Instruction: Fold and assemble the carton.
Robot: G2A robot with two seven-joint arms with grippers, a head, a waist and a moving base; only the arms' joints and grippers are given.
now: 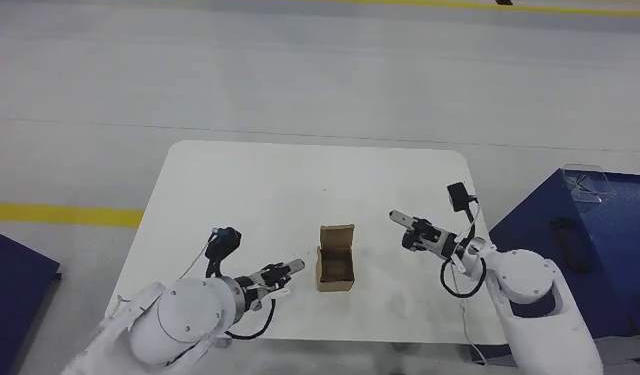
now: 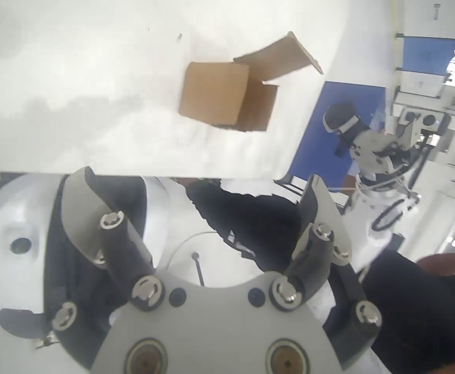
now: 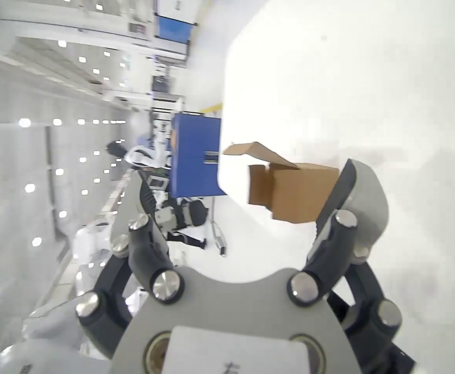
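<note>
A small brown carton (image 1: 336,258) stands on the white table (image 1: 250,195), its top open and one lid flap (image 2: 278,60) sticking up on the far side. My left gripper (image 1: 288,275) is open and holds nothing, a short way to the carton's left near the table's front edge. My right gripper (image 1: 402,227) is open too, a short gap to the carton's right. In the left wrist view the carton (image 2: 215,97) lies beyond the spread fingers (image 2: 321,204) of the left gripper (image 2: 200,192). In the right wrist view the carton (image 3: 301,192) sits just past the right gripper (image 3: 246,192).
A blue cabinet (image 1: 575,225) stands off the table's right side, and another blue block (image 1: 20,275) sits at the left. The table's front edge (image 1: 330,335) runs behind both grippers. Bare tabletop stretches beyond the carton.
</note>
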